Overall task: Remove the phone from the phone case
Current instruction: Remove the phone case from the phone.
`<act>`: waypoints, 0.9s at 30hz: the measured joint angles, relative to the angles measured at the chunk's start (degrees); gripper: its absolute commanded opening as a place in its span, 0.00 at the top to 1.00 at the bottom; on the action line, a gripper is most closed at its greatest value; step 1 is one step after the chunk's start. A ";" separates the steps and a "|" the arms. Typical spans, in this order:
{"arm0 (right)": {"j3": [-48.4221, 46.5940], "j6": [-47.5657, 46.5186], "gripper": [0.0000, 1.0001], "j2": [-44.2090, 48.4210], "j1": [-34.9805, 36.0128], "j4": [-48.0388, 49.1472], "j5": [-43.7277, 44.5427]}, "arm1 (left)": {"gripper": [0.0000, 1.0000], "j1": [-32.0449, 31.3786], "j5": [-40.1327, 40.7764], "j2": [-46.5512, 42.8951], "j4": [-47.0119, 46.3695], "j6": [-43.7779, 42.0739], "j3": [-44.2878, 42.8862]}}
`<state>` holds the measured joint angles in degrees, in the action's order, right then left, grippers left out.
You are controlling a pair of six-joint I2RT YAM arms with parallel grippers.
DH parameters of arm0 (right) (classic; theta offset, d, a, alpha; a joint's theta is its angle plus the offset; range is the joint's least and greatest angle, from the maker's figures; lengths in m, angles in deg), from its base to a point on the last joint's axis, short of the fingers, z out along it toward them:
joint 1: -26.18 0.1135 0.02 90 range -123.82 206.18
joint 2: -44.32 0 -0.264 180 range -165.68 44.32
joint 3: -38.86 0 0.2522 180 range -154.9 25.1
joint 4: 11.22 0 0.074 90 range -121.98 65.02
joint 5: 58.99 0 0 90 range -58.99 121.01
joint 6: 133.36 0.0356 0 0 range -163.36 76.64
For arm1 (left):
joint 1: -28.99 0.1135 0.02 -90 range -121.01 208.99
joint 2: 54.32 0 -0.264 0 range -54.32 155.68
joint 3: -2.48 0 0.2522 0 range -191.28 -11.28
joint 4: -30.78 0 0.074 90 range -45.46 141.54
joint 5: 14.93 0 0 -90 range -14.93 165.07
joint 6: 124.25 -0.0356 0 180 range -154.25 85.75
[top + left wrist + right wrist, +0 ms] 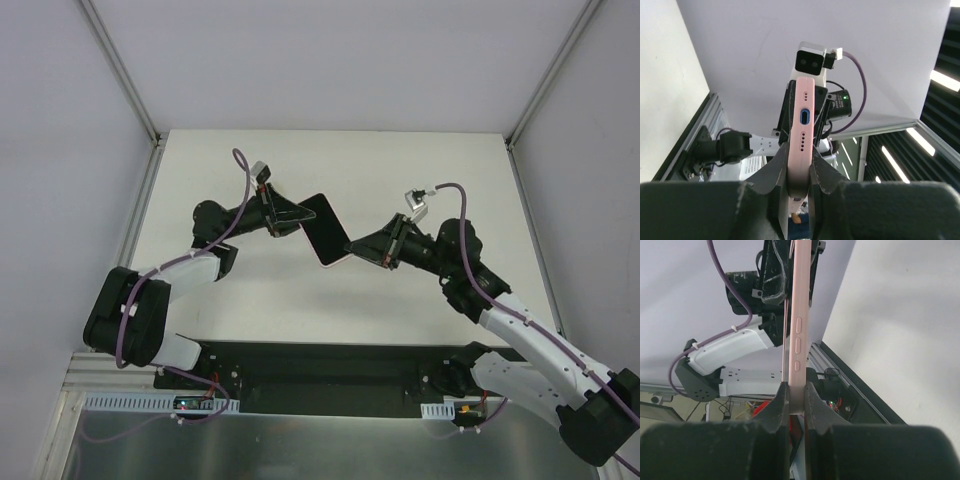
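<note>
A phone with a dark screen sits in a pink case [326,233], held in the air above the table between both arms. My left gripper [291,218] is shut on its upper left end. In the left wrist view the pink case edge [803,125] with the charging port and speaker holes stands between my fingers [772,175]. My right gripper [362,250] is shut on the lower right corner. In the right wrist view the case side [798,340] with its buttons runs up from my fingers [781,407]. The phone is still inside the case.
The white table [330,170] lies below the phone. A black strip [330,365] runs along the near edge by the arm bases. White enclosure walls with metal rails [135,215] stand on both sides.
</note>
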<state>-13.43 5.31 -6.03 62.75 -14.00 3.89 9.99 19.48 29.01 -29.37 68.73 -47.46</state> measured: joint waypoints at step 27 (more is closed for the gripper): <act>6.69 18.73 0.94 0.24 1.86 15.39 10.25 | 1.00 0.20 10.51 -5.75 1.84 0.57 5.46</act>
<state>-6.74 24.04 -5.79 64.61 1.39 14.14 10.19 29.99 23.26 -27.53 69.30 -42.00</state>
